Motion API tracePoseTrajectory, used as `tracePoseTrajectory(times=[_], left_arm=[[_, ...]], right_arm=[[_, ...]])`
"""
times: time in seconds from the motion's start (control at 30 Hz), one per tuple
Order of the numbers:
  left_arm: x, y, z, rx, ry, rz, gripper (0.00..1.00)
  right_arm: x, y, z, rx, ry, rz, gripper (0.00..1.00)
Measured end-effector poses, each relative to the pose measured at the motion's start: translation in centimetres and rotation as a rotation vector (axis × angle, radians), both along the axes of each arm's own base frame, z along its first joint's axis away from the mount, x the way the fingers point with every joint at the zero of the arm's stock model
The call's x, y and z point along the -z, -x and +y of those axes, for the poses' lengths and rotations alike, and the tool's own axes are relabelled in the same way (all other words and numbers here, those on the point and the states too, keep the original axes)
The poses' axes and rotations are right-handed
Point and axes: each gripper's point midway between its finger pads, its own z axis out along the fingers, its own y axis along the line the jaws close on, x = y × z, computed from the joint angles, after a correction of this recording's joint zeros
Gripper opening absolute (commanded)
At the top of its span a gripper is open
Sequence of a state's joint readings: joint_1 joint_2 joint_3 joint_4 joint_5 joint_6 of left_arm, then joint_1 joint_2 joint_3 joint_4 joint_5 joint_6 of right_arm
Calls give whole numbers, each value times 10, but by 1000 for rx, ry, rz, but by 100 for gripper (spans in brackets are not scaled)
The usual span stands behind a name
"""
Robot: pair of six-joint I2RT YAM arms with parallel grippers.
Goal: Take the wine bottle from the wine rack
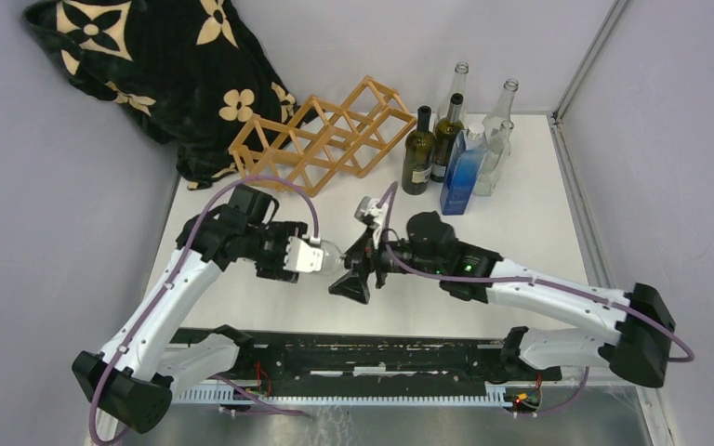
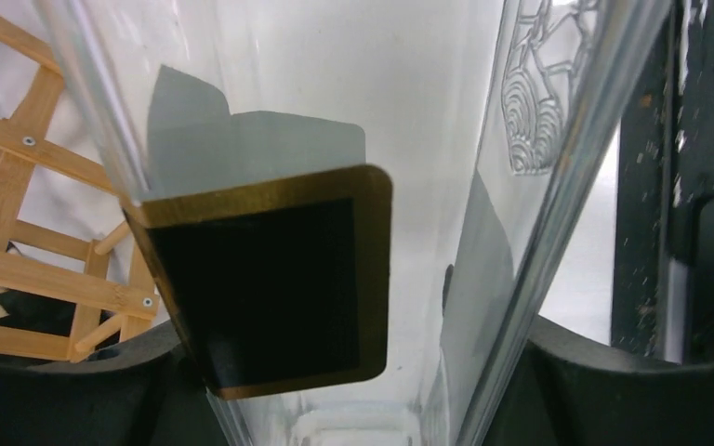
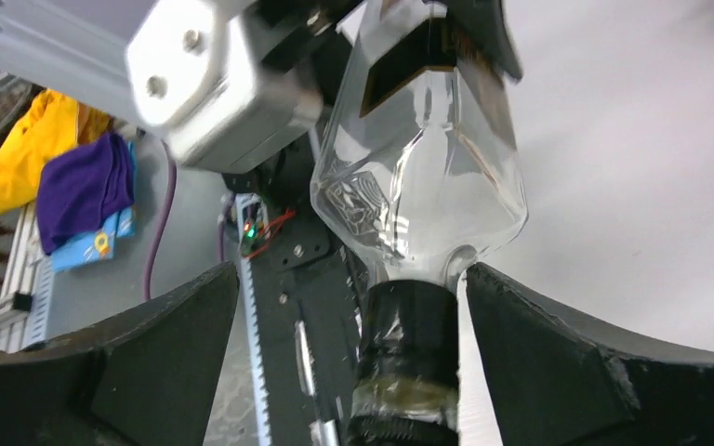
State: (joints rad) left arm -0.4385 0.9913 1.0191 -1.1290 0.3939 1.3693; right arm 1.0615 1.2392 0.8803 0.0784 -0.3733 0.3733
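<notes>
The wine bottle (image 1: 333, 257) is clear glass with a black, gold-edged label (image 2: 270, 288) and a dark capped neck (image 3: 409, 325). It hangs tilted, neck end up, above the table's middle, off the wine rack (image 1: 321, 135). That light wooden lattice stands at the back with no bottle in its cells, and shows at the left of the left wrist view (image 2: 19, 223). My left gripper (image 1: 316, 255) is shut on the bottle's body (image 2: 409, 139), which fills the space between both fingers. My right gripper (image 3: 351, 279) is open around the neck, with a gap on each side.
Several upright bottles (image 1: 451, 130), green, clear and one blue (image 1: 465, 167), stand at the back right next to the rack. A black cloth with cream flowers (image 1: 149, 65) lies at the back left. A metal rail (image 1: 363, 358) runs along the near edge.
</notes>
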Motion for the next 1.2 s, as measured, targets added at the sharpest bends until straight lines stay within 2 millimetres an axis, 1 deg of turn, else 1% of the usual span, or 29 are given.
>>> tracePoseTrajectory(times=[0.1, 0.17, 0.27, 0.37, 0.47, 0.5, 0.57, 0.7, 0.8, 0.9, 1.07, 1.2], left_arm=[[-20, -6, -18, -86, 116, 67, 2], [-33, -9, -31, -136, 205, 122, 2], [-50, -10, -48, -200, 326, 218, 2], [-65, -7, -62, -241, 419, 308, 2], [-80, -2, -75, -254, 499, 393, 2], [-85, 0, -78, -254, 521, 417, 2], [-97, 5, -86, -247, 570, 467, 2], [-121, 14, -96, -224, 649, 543, 2], [-131, 20, -101, -208, 683, 591, 2], [-136, 26, -103, -198, 700, 634, 2], [-141, 33, -105, -180, 719, 679, 2], [-142, 38, -106, -166, 721, 711, 2]], right_arm=[[-34, -12, -17, 60, -94, -65, 98], [-61, -23, -36, 123, -168, -115, 98], [-96, -32, -64, 204, -260, -182, 98], [-132, -33, -86, 254, -355, -249, 98], [-148, -26, -92, 244, -408, -282, 98], [-152, -24, -92, 232, -420, -288, 98], [-150, -25, -86, 214, -421, -280, 98], [-133, -31, -65, 175, -405, -222, 98], [-126, -35, -52, 155, -420, -186, 98], [-133, -38, -38, 124, -482, -170, 98], [-139, -40, -14, 86, -543, -143, 98], [-148, -37, 6, 51, -582, -129, 97]])
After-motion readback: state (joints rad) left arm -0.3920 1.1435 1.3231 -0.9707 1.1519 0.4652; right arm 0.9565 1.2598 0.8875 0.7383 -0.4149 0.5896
